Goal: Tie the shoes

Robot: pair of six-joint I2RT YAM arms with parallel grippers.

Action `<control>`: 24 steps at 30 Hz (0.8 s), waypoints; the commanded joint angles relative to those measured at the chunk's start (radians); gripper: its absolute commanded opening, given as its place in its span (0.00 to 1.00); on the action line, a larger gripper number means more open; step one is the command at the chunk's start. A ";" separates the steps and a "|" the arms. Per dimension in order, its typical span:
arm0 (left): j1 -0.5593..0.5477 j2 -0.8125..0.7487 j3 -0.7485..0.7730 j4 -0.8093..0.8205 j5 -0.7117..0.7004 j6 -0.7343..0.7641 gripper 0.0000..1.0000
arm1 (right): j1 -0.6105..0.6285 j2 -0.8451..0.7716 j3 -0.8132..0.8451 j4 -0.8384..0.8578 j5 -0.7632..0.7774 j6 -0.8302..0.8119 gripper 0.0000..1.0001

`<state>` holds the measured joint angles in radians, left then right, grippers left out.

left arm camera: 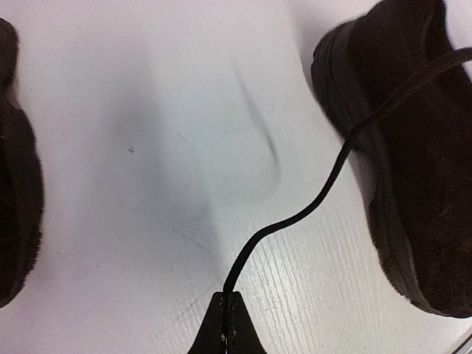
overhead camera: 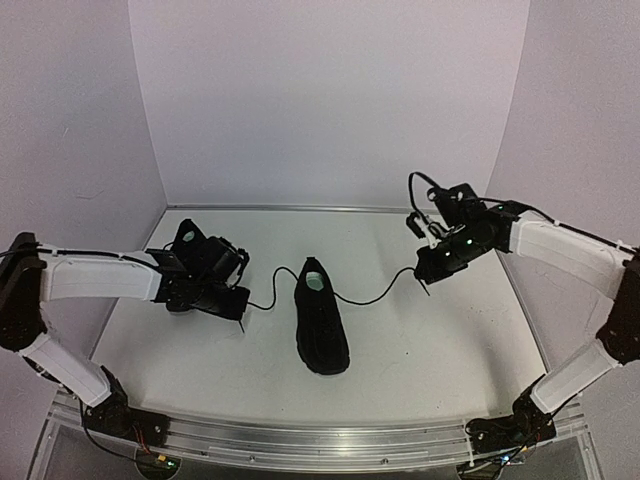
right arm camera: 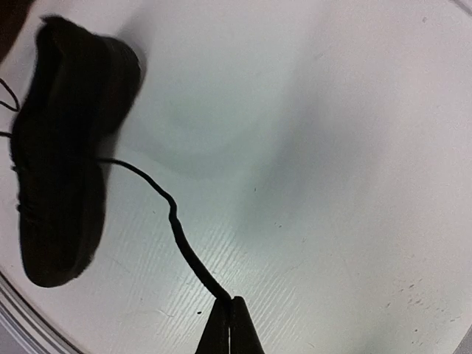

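Both grippers are pinching the centre shoe's laces; no knot is showing yet.
Left gripper (left arm camera: 227,296) is clamping one lace end (left arm camera: 295,220) and right gripper (right arm camera: 230,301) the other lace end (right arm camera: 175,225), either side of the centre shoe (overhead camera: 321,318). Judging by this, the tying and the far-left second shoe (overhead camera: 192,243) are remaining.

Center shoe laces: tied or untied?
Untied. On the center shoe, the left lace end is pinched in the left end effector, the right lace end in the right end effector.

A lab test booth: bare white walls (overhead camera: 330,100) around a white tabletop (overhead camera: 420,350) with an aluminium rail (overhead camera: 320,440).
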<state>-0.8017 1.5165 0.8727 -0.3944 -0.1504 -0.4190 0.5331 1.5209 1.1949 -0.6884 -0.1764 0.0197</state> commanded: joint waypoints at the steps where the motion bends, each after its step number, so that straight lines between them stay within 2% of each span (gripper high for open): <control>1: 0.011 -0.175 -0.023 -0.021 -0.129 -0.032 0.00 | 0.002 -0.122 0.067 0.029 -0.038 0.065 0.00; 7: 0.010 -0.292 -0.066 -0.053 -0.134 -0.002 0.00 | 0.003 -0.230 0.101 0.161 -0.235 0.096 0.00; 10: 0.010 -0.395 -0.143 0.004 -0.055 0.021 0.00 | 0.009 -0.225 0.134 0.266 -0.366 0.123 0.00; 15: 0.005 -0.596 -0.264 0.119 0.073 0.055 0.00 | 0.101 -0.093 0.257 0.333 -0.409 0.120 0.00; 19: -0.021 -0.706 -0.319 0.187 0.259 0.122 0.00 | 0.194 0.062 0.383 0.366 -0.419 0.110 0.00; 21: -0.039 -0.727 -0.329 0.199 0.317 0.145 0.00 | 0.241 0.130 0.448 0.386 -0.422 0.113 0.00; 24: -0.104 -0.701 -0.328 0.216 0.327 0.159 0.00 | 0.287 0.240 0.523 0.428 -0.428 0.141 0.00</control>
<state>-0.8414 0.7991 0.5526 -0.2652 0.0694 -0.3156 0.7614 1.6516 1.6138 -0.3459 -0.5710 0.1351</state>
